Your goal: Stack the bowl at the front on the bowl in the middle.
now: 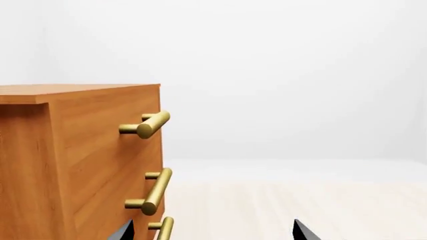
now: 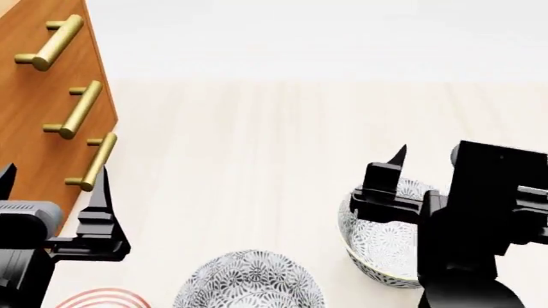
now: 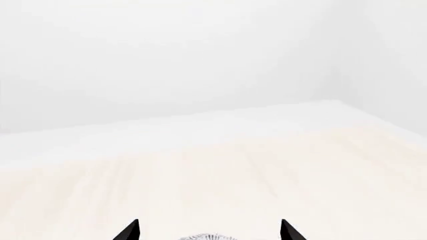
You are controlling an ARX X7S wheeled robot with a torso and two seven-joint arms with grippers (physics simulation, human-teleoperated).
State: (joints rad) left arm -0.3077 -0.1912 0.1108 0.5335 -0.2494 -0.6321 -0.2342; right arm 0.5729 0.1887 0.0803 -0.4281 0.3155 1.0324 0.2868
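The pale wood-grain surface (image 2: 256, 160) is smooth and matte, running back to a plain white wall. A landmark stands at its left: an orange-brown wooden drawer cabinet (image 2: 43, 115) with flat, sharp-cornered faces and three brass bar handles (image 2: 76, 110), round and satin-finished.

Right of the cabinet, well apart from it, a round bowl (image 2: 381, 240) with a grey-and-white floral pattern sits under the right hand (image 2: 419, 176). That hand is black, angular and blocky; one pointed finger (image 2: 396, 157) rises over the bowl's far rim, and the arm's body hides the other. In the right wrist view two dark fingertips (image 3: 130, 231) stand wide apart with a sliver of the patterned rim between them, nothing gripped.

A second bowl (image 2: 248, 282) of the same pattern lies nearer the camera, between the cabinet and the first bowl, cut by the frame edge. Closer still to the cabinet's side, a red-ringed rim (image 2: 99, 298) barely shows.

The left hand (image 2: 51, 192) hovers just beside the cabinet's front corner, fingers spread wide and empty; its wrist view shows the handles close by.

Beyond the bowls, away from the cabinet, the surface is bare to the wall.
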